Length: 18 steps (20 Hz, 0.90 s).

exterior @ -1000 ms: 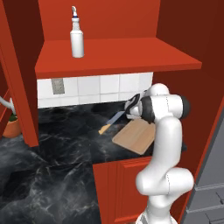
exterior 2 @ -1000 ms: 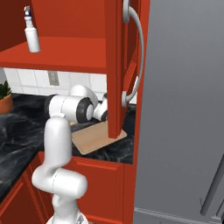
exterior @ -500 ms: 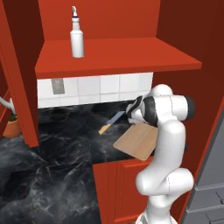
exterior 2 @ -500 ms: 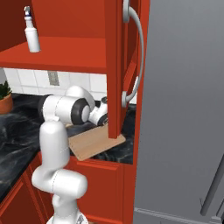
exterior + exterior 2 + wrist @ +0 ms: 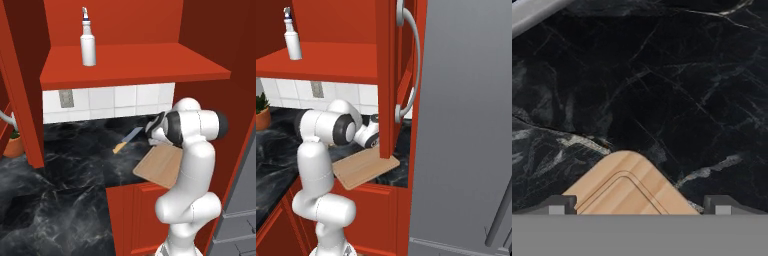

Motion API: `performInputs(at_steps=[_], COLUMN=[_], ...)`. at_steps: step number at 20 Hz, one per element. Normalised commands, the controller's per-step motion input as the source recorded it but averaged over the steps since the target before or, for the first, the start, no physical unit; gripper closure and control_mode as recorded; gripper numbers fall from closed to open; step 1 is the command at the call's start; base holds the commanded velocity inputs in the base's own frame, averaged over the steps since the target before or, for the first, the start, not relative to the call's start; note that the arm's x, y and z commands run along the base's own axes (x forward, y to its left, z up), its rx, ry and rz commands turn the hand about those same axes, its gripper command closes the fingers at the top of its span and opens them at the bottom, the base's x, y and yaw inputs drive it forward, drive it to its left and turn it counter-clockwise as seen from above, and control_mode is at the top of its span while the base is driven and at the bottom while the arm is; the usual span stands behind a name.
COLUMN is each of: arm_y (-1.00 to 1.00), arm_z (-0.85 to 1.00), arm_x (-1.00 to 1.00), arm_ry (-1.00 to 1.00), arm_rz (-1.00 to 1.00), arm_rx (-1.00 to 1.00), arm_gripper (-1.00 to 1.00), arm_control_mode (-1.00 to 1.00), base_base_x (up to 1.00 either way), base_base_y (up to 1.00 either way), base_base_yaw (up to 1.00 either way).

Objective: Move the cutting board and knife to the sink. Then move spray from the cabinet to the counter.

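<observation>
Beneath the red cabinet [image 5: 135, 65], the robot's gripper [image 5: 639, 204] hangs over the black marble counter [image 5: 65, 200], its 2 dark fingertips [image 5: 559, 204] spread wide. Directly below and between those tips lies a rounded corner of the cutting board [image 5: 629, 187], its grooved border visible; whether the tips touch the wood cannot be told. From the left base camera the light-tan board [image 5: 162, 165] sits under the wrist at the counter's front edge, jutting out past it above the red base cabinet [image 5: 132, 220]. The knife [image 5: 127, 140], grey blade and yellow-orange handle, rests on the marble just beyond the gripper's left side, apart from the board, its handle pointing away from the hand. Well above the gripper and off to its left, the white spray [image 5: 88, 40] stands upright on the cabinet's shelf. From the right base camera the cabinet's open door [image 5: 387, 75] hangs just in front of the hand, hiding the fingers, while the board [image 5: 363, 167] shows below it.
</observation>
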Motion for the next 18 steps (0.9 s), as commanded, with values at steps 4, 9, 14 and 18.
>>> performInputs(at_steps=[4,9,14,18], arm_y=[0.02,0.03,0.04,0.01], arm_z=[-0.49,-0.48,-0.49,-0.32], arm_x=[-0.64,-0.65,-0.58,-0.17], arm_ry=[0.00,0.00,0.00,-0.02], arm_rz=[0.04,0.03,0.03,0.04], arm_rx=[-0.02,-0.03,-0.07,-0.04], arm_gripper=[-1.00,-1.00,-1.00,-1.00], arm_control_mode=[-1.00,-1.00,-1.00,-1.00], base_base_x=[0.00,0.00,0.00,0.00], base_base_y=[0.00,0.00,0.00,0.00], base_base_yaw=[0.00,0.00,0.00,0.00])
